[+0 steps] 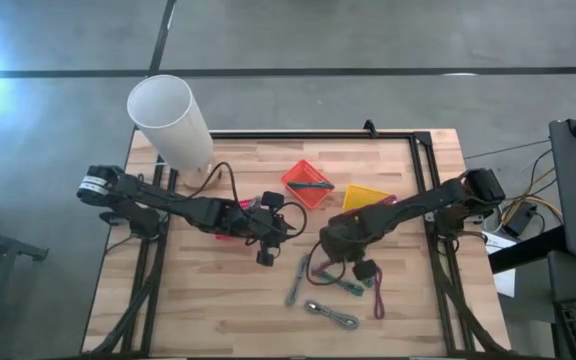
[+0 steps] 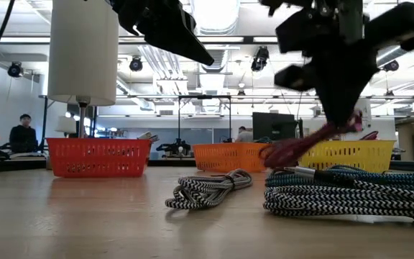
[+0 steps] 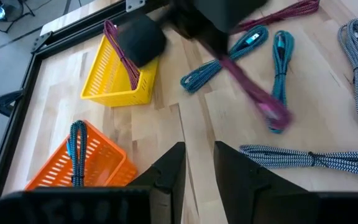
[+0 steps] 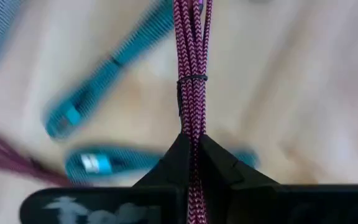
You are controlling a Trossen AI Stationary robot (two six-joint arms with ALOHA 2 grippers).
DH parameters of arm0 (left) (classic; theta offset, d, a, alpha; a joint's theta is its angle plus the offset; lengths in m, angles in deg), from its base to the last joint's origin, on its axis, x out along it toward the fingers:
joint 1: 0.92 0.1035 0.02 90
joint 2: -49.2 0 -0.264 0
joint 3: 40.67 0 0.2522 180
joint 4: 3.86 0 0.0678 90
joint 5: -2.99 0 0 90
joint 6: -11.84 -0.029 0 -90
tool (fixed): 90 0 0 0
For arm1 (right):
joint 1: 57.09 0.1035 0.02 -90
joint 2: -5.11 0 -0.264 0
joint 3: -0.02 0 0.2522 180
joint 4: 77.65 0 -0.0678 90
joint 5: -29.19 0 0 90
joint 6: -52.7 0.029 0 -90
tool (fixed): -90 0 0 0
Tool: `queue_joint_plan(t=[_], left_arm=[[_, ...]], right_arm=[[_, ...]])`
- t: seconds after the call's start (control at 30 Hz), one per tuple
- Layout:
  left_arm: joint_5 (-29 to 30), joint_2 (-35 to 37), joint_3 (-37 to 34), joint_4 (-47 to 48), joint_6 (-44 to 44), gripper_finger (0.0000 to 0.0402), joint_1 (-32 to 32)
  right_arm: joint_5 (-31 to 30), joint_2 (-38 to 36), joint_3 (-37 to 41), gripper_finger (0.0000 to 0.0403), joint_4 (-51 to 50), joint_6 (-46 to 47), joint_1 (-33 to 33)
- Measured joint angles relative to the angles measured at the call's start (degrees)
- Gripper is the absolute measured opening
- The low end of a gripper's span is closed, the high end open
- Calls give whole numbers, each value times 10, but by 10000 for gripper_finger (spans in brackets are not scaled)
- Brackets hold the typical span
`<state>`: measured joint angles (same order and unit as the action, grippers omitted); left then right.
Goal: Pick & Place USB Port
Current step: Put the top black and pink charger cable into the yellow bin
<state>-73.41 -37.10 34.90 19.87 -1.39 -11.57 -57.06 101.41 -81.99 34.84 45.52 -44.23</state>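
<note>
Right gripper (image 4: 193,146) clamped on the magenta braided cable (image 4: 191,74), raised off the worktop (image 1: 218,310) just in front of the yellow basket (image 1: 368,194). Left gripper (image 3: 199,163) parked mid-worktop beside the orange basket (image 1: 308,182), fingers slightly apart, nothing between them. Teal cable (image 3: 278,62) and black-and-white cables (image 2: 210,188) flat on the wood near the front edge.

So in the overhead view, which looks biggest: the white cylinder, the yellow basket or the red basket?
1. White cylinder, clearly largest, though it stands tall, so nearer the camera.
2. Red basket and yellow basket: too alike to rank; the right arm covers part of the yellow one.
</note>
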Motion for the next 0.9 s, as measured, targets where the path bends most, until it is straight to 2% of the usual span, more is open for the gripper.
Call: queue_joint_plan(t=[0.2, 0.33, 0.5, 0.63, 0.9], left_arm=[[0, 0, 0, 1, 0, 90, 0], [0, 0, 0, 1, 0, 90, 0], [0, 0, 0, 1, -4, 90, 0], [0, 0, 0, 1, -4, 90, 0], [0, 0, 0, 0, -13, 90, 1]], right_arm=[[-124, -59, -21, 14, -136, 25, -8], [-138, -116, 1, 14, -163, 35, -28], [-203, -189, 51, 13, -170, -15, -57], [-230, -237, 98, 13, -177, -42, -93], [-251, -268, 156, 13, -174, -58, -163]])
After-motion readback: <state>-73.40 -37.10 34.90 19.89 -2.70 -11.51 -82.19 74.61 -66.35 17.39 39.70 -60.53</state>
